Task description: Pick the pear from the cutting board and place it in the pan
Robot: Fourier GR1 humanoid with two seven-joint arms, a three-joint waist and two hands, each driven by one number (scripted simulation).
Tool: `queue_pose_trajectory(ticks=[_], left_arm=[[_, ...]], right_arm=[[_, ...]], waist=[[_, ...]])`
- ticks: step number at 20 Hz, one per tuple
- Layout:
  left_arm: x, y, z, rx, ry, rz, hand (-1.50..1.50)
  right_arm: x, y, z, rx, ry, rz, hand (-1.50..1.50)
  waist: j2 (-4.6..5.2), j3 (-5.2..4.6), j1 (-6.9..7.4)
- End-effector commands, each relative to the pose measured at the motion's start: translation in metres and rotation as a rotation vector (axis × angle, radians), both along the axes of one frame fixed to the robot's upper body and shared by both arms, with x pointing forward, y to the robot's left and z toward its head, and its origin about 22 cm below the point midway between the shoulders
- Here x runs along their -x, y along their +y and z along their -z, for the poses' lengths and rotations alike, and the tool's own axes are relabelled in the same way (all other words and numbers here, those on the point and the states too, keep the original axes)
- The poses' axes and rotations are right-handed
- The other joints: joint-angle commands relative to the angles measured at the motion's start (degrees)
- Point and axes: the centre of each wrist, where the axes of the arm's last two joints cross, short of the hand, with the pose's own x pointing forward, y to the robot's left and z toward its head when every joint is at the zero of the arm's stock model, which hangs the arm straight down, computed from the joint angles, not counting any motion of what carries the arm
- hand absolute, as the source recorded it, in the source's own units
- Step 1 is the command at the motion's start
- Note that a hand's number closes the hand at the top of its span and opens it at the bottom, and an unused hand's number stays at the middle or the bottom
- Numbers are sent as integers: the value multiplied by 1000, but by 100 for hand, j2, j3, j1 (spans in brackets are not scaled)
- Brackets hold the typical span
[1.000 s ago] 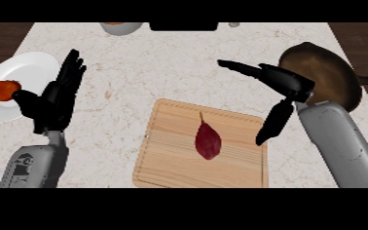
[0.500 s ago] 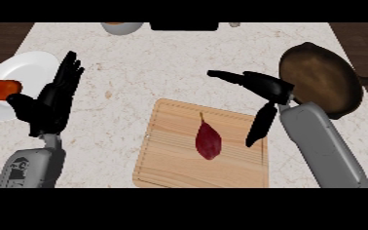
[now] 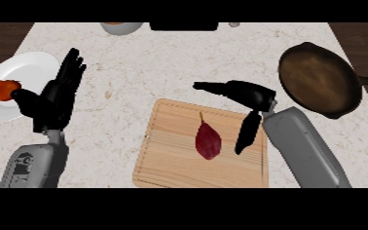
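Note:
A dark red pear (image 3: 208, 141) with a thin stem lies in the middle of the wooden cutting board (image 3: 173, 165). My right hand (image 3: 248, 97) hovers open over the board's upper right part, its fingers stretched left above the pear's stem and its thumb hanging down just right of the pear, not touching it. The dark round pan (image 3: 318, 80) sits to the right of that hand. My left hand (image 3: 56, 97) rests open at the left, fingers pointing up.
A white plate (image 3: 25, 68) with an orange-red fruit (image 3: 7, 89) sits at the left edge behind my left hand. A grey bowl (image 3: 120, 27) and a black object (image 3: 184, 26) stand along the counter's far edge.
My right hand has moved left, from beside the pan to over the cutting board next to the pear. The left hand and the pear have stayed put.

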Motion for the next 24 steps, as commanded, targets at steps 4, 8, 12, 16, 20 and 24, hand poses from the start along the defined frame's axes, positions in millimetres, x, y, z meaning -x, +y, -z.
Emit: queue_pose_trajectory(ticks=[4, 8, 12, 16, 20, 24], left_arm=[[4, -6, 6, 0, 6, 4, 0], [6, 3, 8, 4, -9, 1, 0], [-4, -4, -3, -12, 0, 13, 0], [4, 12, 8, 2, 15, -1, 0], [-9, 5, 4, 7, 21, 5, 0], [1, -7, -12, 0, -3, -18, 0]], right_arm=[[-11, -2, 6, 161, -57, -13, -150], [10, 10, 14, 223, -65, -27, -150], [1, 30, 22, 286, -54, -44, -150], [2, 35, 25, 243, -41, -44, -150], [19, 50, 52, 270, -66, -52, -150], [-8, 33, 42, 322, -69, -77, -150]], waist=[[7, 1, 28], [-4, -1, -14], [0, 0, 8], [-1, 0, 2], [4, 0, -11], [2, 1, 22]])
